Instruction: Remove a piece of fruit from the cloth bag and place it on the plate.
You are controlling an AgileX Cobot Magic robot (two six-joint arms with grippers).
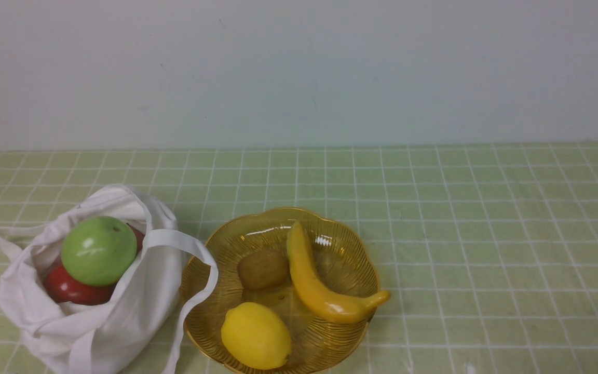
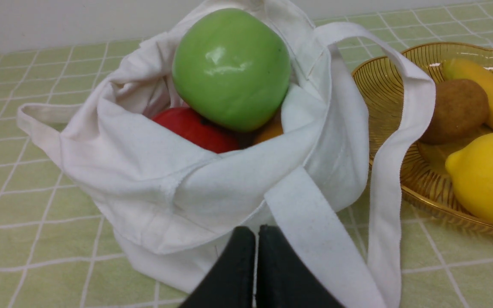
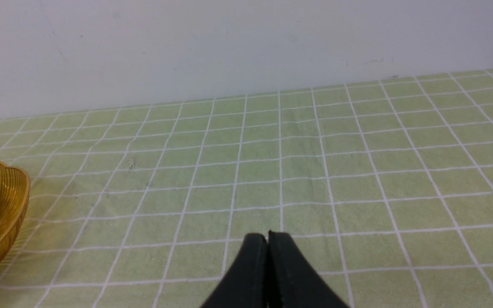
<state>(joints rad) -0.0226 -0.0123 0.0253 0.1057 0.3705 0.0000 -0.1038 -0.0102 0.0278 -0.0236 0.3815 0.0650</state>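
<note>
The piece of fruit, a long curved yellow-orange banana [image 1: 320, 291], lies in the amber ribbed plate [image 1: 257, 221] with one end resting over the rim. The white cloth bag [image 1: 112, 322] slumps just left of the plate, one strap draped over the plate's edge. In the left wrist view my left gripper [image 2: 257, 231] is shut and empty, close in front of the cloth bag [image 2: 144, 171], with the plate [image 2: 383, 72] and banana [image 2: 490, 94] off to one side. My right gripper [image 3: 268, 235] is shut and empty over bare tablecloth, away from the plate [image 3: 7, 196]. Neither arm shows in the front view.
A green apple [image 1: 99, 251] sits on top of a red fruit [image 1: 73, 288] in the bag's open mouth, with something orange tucked beneath. A lemon [image 1: 256, 336] and a brown kiwi [image 1: 262, 268] share the plate. A pale wall backs the green checked tablecloth.
</note>
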